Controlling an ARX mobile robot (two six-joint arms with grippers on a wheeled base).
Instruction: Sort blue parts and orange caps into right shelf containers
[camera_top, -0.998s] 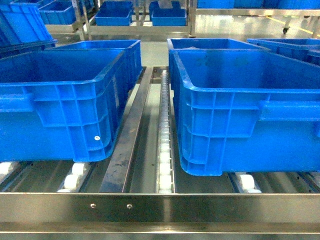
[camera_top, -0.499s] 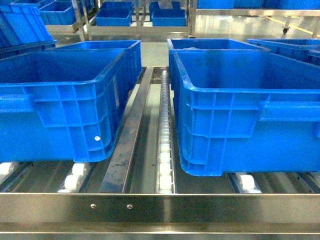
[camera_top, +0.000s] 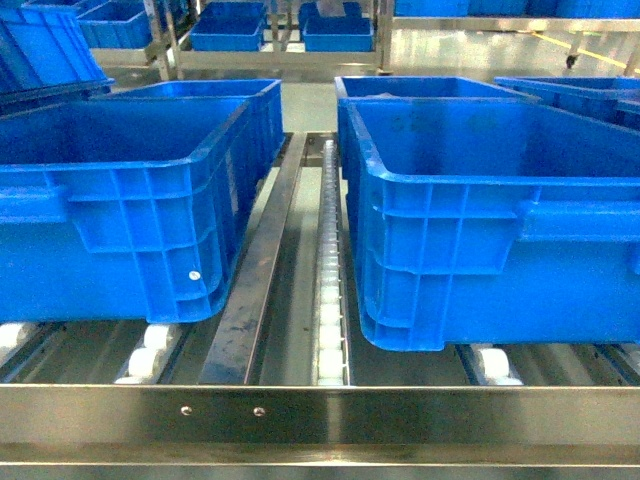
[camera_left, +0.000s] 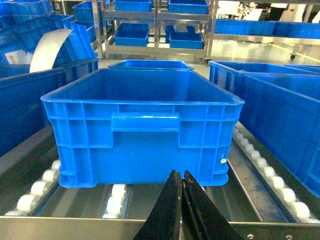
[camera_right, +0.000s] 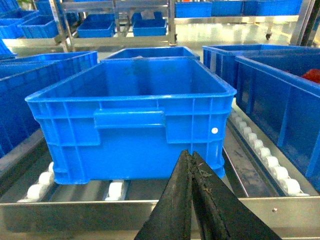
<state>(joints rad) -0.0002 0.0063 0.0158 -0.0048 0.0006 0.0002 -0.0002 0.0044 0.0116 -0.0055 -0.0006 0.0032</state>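
Observation:
No blue parts or orange caps show clearly in any view. Two shelf containers, big blue crates, stand on the roller shelf in the head view, one at the left (camera_top: 130, 210) and one at the right (camera_top: 480, 230). Neither gripper appears in the head view. My left gripper (camera_left: 180, 172) is shut with nothing between its black fingers, just in front of the left crate (camera_left: 145, 140). My right gripper (camera_right: 189, 152) is also shut and holds nothing, low in front of a crate (camera_right: 130, 135). An orange-red patch (camera_right: 312, 75) shows in the neighbouring crate; I cannot tell what it is.
A steel front rail (camera_top: 320, 415) runs across the shelf edge below the crates. White rollers (camera_top: 328, 330) and a metal guide (camera_top: 250, 300) lie in the gap between the two crates. More blue crates stand behind and on far racks (camera_top: 230, 30).

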